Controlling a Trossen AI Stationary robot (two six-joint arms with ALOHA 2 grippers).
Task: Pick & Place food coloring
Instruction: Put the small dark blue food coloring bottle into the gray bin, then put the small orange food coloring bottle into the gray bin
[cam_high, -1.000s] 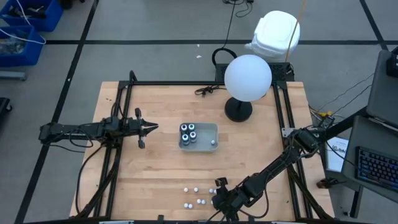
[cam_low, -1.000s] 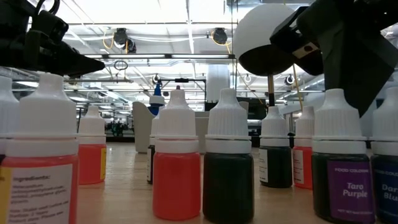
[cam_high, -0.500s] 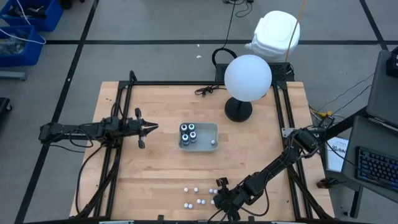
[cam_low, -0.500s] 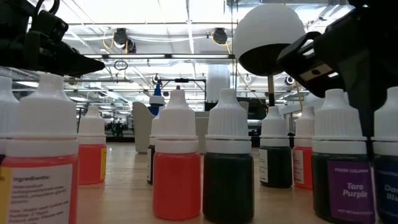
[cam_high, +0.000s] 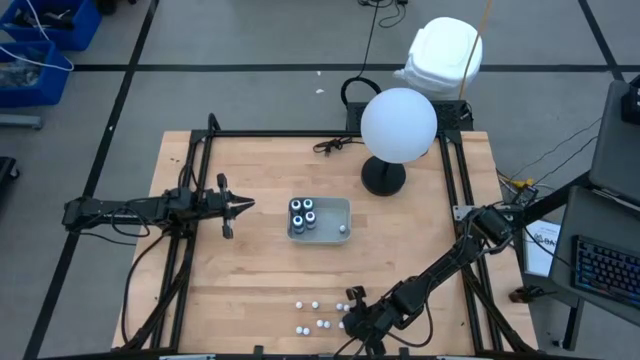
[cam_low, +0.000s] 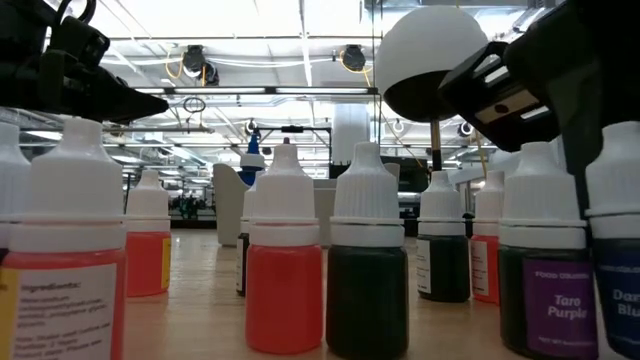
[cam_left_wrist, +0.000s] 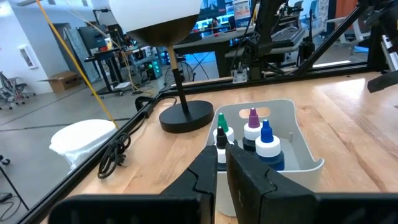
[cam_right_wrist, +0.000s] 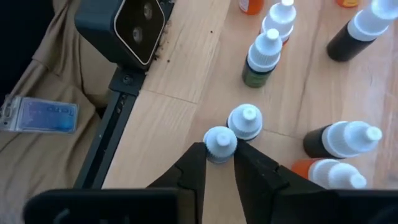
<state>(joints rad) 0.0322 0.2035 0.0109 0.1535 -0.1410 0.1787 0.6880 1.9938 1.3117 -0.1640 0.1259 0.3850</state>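
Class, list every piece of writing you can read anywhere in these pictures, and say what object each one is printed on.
"Taro Purple" – on the purple-labelled bottle, low view.
"FOOD COLORING" – small line above it, barely legible.
"Da…" – cut off, on the blue-labelled bottle beside it.
"Ingredients:" – on the nearest red bottle; the lines under it are too blurred.
Blue tag, right wrist view: unreadable.
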